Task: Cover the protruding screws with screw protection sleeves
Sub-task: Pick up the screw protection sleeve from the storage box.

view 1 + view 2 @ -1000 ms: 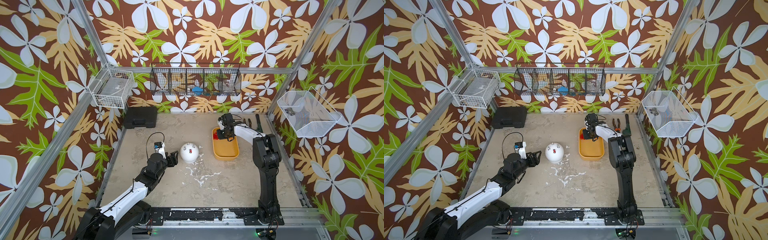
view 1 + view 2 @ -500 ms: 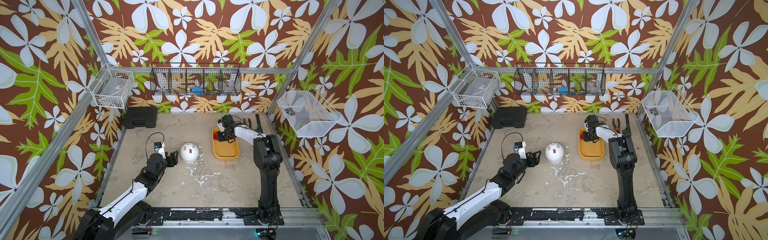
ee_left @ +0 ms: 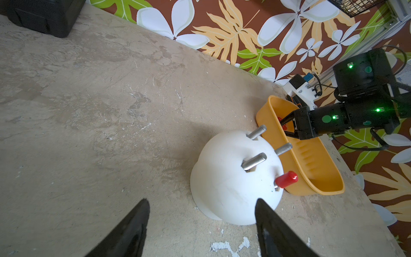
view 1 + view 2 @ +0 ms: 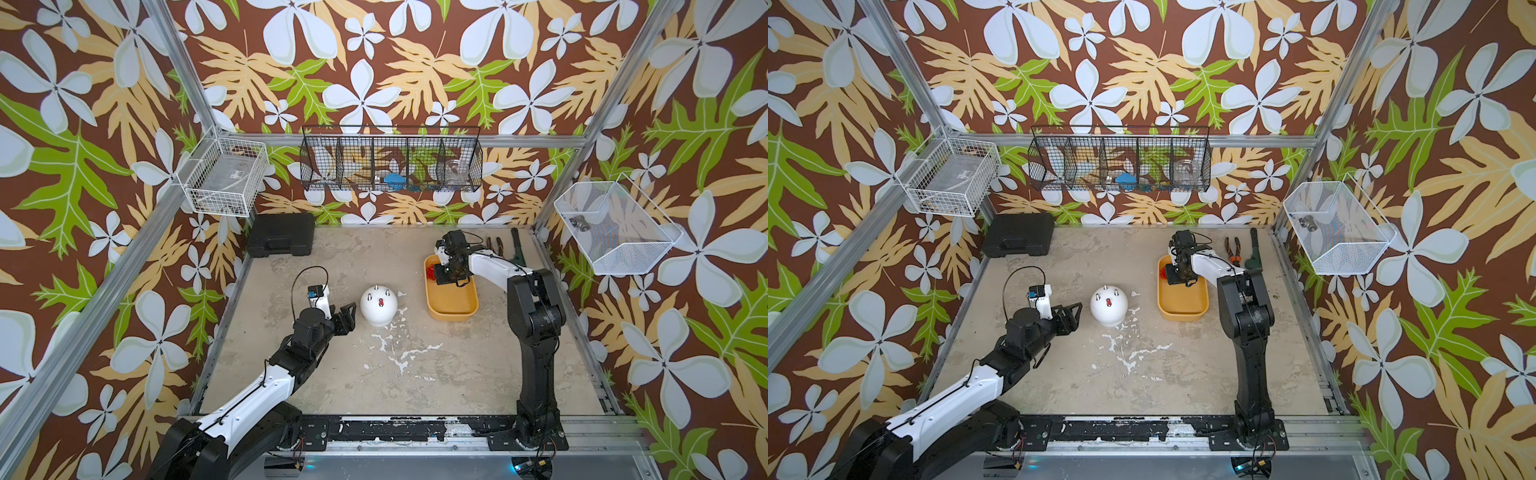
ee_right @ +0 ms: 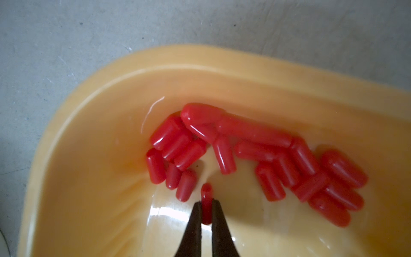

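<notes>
Bright, even light leaves only a soft shadow on the bench (image 3: pixel 155 138) beside the white dome (image 3: pixel 222 182), while close up the screw protection sleeves (image 5: pixel 253 131) blur softly and white glare streaks the glossy orange tray (image 5: pixel 89 138).

we saw the left arm (image 4: pixel 266 384) and right arm (image 4: pixel 536 316) built of black joints and glossy white link covers. thin black cables (image 4: pixel 308 267) looped by white wrist cameras (image 4: pixel 318 296). green lights (image 3: pixel 333 117) dotted the right arm. the left gripper (image 3: pixel 201 201) had black, tapered fingers (image 3: pixel 133 229).
</notes>
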Motion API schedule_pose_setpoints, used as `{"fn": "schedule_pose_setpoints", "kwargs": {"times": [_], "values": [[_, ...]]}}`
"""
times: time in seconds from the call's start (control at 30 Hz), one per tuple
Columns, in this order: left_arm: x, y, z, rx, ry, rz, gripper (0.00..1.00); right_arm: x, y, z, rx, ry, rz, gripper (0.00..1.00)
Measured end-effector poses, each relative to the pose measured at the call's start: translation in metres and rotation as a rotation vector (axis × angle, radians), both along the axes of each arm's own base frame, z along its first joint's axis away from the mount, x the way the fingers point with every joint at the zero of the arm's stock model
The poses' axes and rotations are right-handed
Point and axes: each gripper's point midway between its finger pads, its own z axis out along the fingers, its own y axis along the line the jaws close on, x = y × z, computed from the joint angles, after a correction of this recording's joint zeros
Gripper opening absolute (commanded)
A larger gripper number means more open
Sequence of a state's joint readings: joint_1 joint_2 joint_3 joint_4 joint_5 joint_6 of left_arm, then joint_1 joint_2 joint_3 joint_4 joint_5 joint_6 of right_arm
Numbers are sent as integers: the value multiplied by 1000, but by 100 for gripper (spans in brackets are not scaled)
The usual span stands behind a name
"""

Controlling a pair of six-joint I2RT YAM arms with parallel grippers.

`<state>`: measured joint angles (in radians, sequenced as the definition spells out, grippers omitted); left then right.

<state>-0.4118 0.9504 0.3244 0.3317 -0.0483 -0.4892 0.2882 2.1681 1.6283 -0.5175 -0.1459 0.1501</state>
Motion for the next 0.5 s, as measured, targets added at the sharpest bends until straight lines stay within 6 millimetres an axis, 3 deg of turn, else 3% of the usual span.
{"fn": "schedule_pose_setpoints", "kwargs": {"times": [0.17, 0.33, 0.43, 0.5], "values": [[-2, 1, -1, -1, -1, 2, 76, 1, -1, 12, -7, -21, -7, 5], [-3, 2, 4, -12, -16, 7, 76, -3, 9, 60, 20, -106, -8, 4], [-4, 4, 9, -18, -34, 14, 76, -24, 25, 97, 38, -171, 27, 4], [-8, 7, 8, -18, -42, 19, 76, -52, 42, 118, 70, -204, 79, 4]]}}
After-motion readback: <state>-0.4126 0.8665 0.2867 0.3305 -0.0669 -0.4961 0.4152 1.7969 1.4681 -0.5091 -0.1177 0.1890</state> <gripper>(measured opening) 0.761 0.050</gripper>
